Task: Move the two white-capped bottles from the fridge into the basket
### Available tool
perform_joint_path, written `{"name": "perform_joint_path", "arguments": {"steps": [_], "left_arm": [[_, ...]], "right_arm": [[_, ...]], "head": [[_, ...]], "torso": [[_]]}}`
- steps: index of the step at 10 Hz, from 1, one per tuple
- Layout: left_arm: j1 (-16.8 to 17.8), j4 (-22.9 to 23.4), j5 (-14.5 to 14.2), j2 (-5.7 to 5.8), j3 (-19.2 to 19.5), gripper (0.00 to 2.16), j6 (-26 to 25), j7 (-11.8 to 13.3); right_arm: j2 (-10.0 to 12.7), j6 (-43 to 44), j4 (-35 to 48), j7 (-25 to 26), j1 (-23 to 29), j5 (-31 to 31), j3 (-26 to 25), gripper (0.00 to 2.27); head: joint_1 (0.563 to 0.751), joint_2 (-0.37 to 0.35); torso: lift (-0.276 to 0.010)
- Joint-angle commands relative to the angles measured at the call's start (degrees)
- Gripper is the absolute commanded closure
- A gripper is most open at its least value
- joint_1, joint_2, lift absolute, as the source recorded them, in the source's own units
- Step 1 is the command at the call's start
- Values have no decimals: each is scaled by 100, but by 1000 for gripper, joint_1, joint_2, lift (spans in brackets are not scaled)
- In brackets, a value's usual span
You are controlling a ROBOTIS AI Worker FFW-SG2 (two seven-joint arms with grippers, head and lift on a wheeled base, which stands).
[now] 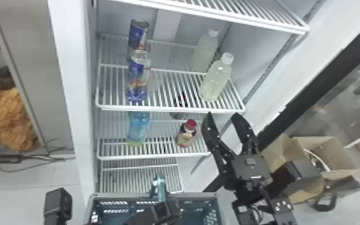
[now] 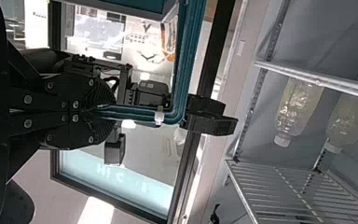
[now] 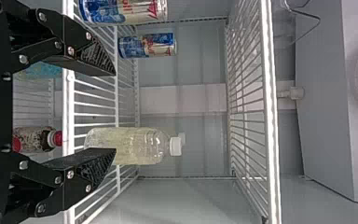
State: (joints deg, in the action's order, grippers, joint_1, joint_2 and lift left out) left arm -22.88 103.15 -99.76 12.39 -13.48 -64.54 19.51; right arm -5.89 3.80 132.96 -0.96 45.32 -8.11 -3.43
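Two white-capped bottles of pale liquid stand upright on the fridge's middle shelf, a front bottle (image 1: 216, 79) and a rear bottle (image 1: 204, 52). Open and without anything between its fingers, my right gripper (image 1: 222, 114) is by the front edge of that shelf, below the front bottle. In the right wrist view the front bottle (image 3: 133, 145) lies beyond the open right gripper (image 3: 115, 112), mostly covering the rear one. My left gripper (image 1: 166, 209) is at the basket (image 1: 154, 194); in the left wrist view the left gripper (image 2: 95, 112) is shut on the teal basket handle (image 2: 140, 114).
Blue cans (image 1: 137, 80) occupy the left of the bottles' shelf. A blue bottle (image 1: 139, 127) and a red-capped bottle (image 1: 186, 134) stand on the shelf below. The upper shelf edge (image 1: 248, 21) runs above, and cardboard boxes (image 1: 326, 149) are at the right.
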Motion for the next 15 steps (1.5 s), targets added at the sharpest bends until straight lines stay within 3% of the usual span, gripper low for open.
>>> {"name": "perform_joint_path", "arguments": {"steps": [1,9,15], "left_arm": [[-18,0,-10,0,11,1184,0,0],[-18,0,-10,-9,23,1184,0,0],[-18,0,-22,-9,34,1184,0,0]], "right_arm": [[0,0,14,0,9,0,0,513],[9,14,-225,0,-202,0,-34,495],[0,14,-1182,8,-1102,-12,-80,180]], "head": [[695,-350],[695,-350],[695,-350]], "torso": [[0],[0],[0]]}}
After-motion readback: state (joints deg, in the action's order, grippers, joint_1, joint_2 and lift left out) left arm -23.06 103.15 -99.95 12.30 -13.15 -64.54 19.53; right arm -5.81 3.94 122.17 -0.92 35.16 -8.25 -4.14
